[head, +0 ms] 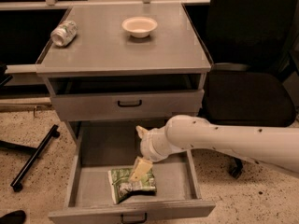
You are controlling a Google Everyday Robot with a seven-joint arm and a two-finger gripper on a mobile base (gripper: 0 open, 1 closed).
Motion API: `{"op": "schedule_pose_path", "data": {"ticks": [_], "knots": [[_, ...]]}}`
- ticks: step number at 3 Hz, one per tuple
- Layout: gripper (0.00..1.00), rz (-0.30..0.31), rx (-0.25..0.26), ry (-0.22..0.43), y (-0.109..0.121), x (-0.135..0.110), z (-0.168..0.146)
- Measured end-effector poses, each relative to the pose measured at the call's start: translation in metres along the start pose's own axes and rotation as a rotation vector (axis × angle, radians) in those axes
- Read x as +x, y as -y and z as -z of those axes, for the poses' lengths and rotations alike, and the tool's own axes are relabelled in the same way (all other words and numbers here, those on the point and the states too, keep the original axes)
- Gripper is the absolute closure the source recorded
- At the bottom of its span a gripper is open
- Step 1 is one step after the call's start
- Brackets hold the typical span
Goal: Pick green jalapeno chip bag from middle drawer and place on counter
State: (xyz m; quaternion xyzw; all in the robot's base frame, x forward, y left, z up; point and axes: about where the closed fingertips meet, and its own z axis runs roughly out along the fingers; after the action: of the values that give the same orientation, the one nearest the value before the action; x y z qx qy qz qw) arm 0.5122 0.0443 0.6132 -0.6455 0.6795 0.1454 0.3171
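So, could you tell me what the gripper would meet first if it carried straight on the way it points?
Most likely the green jalapeno chip bag: the gripper points down into the middle drawer, over the bag's upper edge. Whether they already touch is unclear.
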Motion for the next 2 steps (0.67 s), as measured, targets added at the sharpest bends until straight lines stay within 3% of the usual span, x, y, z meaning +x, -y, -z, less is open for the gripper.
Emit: {"op": "schedule_pose_path", "data": {"ticks": [1, 2], "knots": [[0.0, -0.02, -0.027, 0.051, -0.018, 0.024, -0.064], [0.0, -0.047, -0.021, 0.093, -0.031, 0.043, -0.119]]}}
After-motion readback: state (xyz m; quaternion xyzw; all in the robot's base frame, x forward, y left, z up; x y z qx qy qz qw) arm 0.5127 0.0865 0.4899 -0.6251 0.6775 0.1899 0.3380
